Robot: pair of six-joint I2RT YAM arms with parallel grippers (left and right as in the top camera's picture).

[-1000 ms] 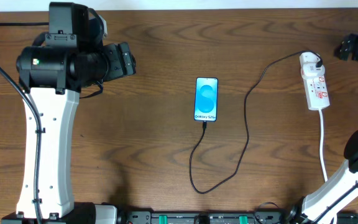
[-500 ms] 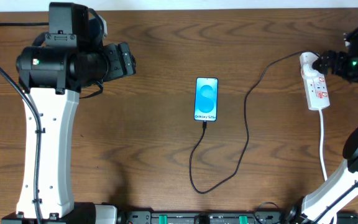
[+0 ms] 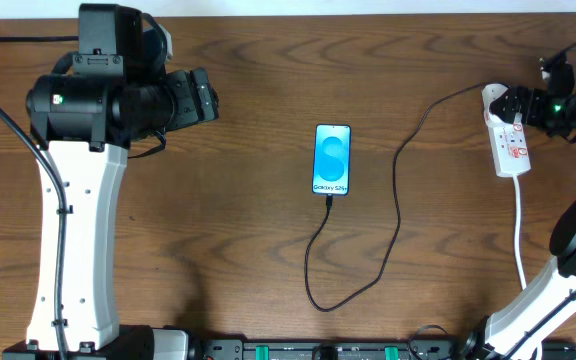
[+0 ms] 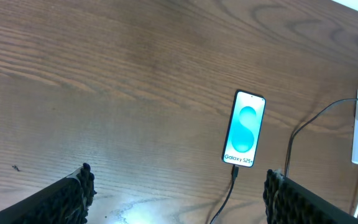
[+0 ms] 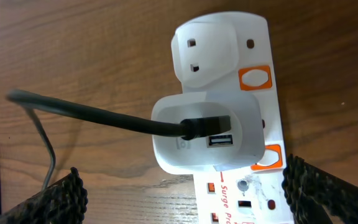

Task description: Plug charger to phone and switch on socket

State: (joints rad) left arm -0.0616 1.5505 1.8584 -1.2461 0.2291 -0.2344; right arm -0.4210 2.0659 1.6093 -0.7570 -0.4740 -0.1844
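The phone (image 3: 332,159) lies face up mid-table, screen lit blue. The charger cable (image 3: 396,205) runs from the phone's bottom edge, loops toward the front, then goes back to a white adapter on the socket (image 3: 513,145) at the far right. Its plug tip sits at the phone's bottom port (image 4: 234,170). My right gripper (image 3: 516,104) is open, right over the socket's far end. The right wrist view shows the adapter (image 5: 207,138), the cable (image 5: 98,115) in it and two orange switches (image 5: 254,78). My left gripper (image 3: 204,95) is open and empty, high at the far left, and the phone (image 4: 244,127) is in its view.
The socket's thick white cord (image 3: 520,230) runs from its near end toward the front right edge. The left arm's white column (image 3: 73,230) stands over the left side. A black rail (image 3: 318,350) lines the front edge.
My right gripper has moved left from the table's far right edge to the socket's far end. The left arm, phone and cable have not moved.
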